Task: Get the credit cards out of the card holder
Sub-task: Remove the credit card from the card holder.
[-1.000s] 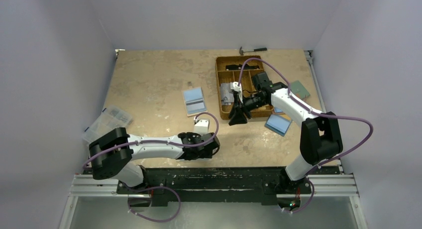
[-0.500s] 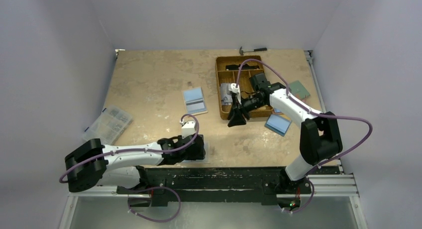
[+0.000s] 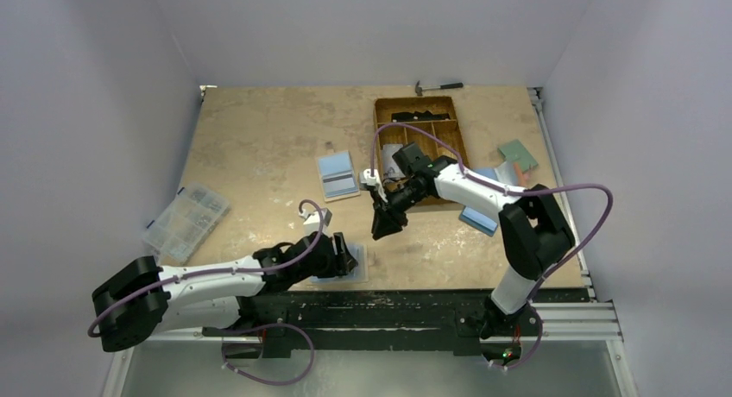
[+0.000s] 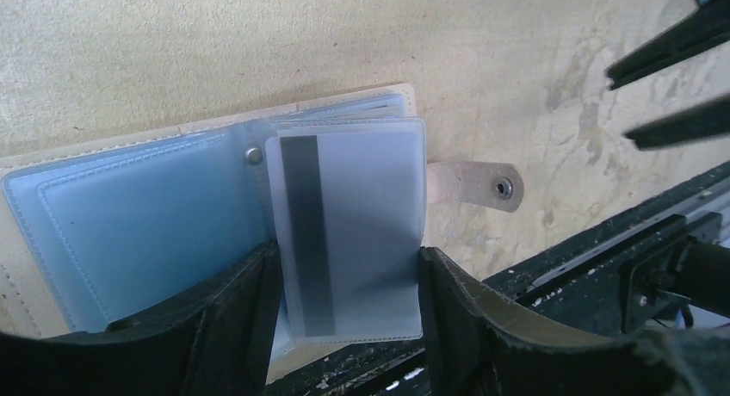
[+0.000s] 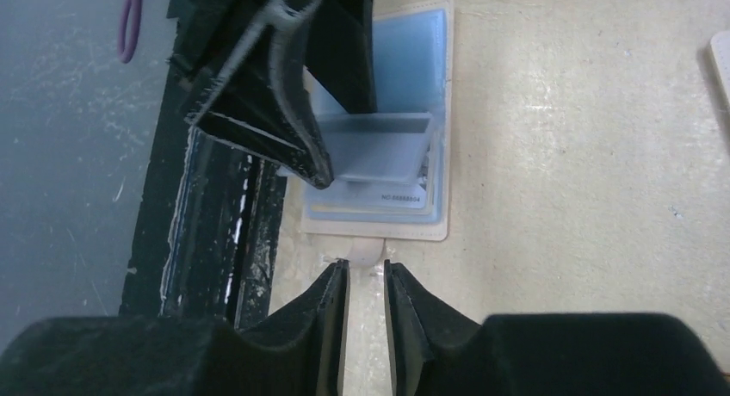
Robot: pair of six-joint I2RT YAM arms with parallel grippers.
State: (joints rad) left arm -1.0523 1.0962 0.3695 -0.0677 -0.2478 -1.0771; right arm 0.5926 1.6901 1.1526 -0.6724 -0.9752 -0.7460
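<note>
Evidently left gripper (image 4: 346, 260) clamped the grey credit card (image 4: 361, 198) to pull it free; right gripper (image 5: 366, 271), jaws slightly apart, hovered at the tab (image 4: 472, 185) to steady the card holder (image 5: 379, 231)

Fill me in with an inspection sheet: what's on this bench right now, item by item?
Surface: tan table, stained and scuffed.
Job's things: card holder lies open at the near edge, its strap unsnapped; a striped credit card shows in its top sleeve; other card holders lie farther out.
Clutter: brown tray, clear organiser box, hammer at the far edge.
Grippers: left gripper fingers appear to pinch the credit card by its side edges; right gripper hovers near the strap, fingers slightly apart, holding nothing.
Cables: purple cables loop off both arms; no snag seen.
Surroundings: white walls; black rail along the near edge.
</note>
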